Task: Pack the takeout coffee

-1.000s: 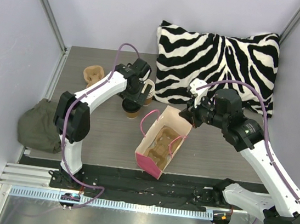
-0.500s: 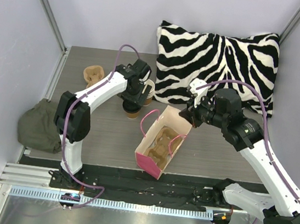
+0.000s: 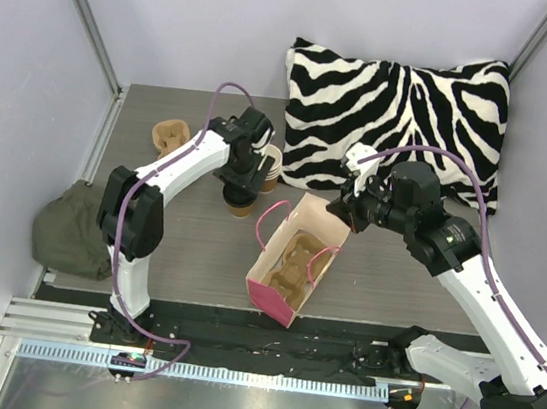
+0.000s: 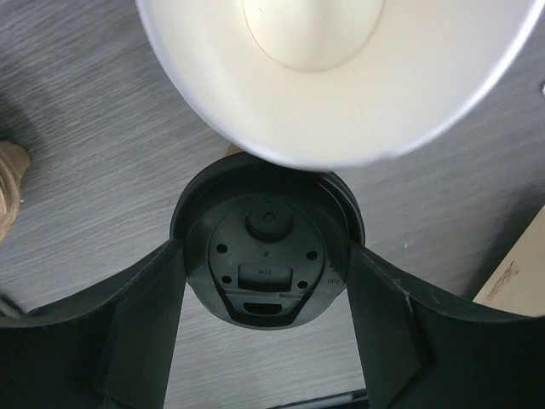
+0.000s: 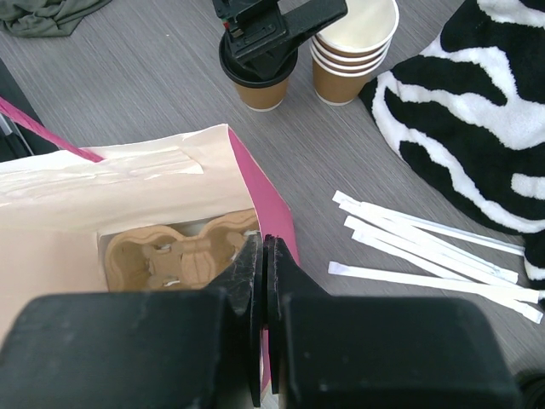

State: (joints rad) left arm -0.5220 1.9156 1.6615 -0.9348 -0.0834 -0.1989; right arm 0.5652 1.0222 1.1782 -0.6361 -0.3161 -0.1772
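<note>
A kraft-brown cup (image 5: 262, 92) with a round black lid (image 4: 267, 256) stands on the table left of a stack of cups (image 5: 351, 53) with cream-white insides. My left gripper (image 4: 266, 256) is closed around the lid from both sides; it also shows from above (image 3: 240, 185). The top of the stack (image 4: 332, 77) fills the upper left wrist view. My right gripper (image 5: 264, 243) is shut on the rim of the pink paper bag (image 3: 277, 291), which stands open with a tan pulp carrier (image 5: 174, 256) inside.
A zebra pillow (image 3: 397, 110) lies at the back right. Several white wrapped straws (image 5: 426, 243) lie right of the bag. A second pulp carrier (image 3: 170, 135) sits at the back left. A green cloth (image 3: 74, 229) lies by the left edge.
My left gripper has shifted very slightly over the lidded cup. The right gripper and the bag have not moved.
</note>
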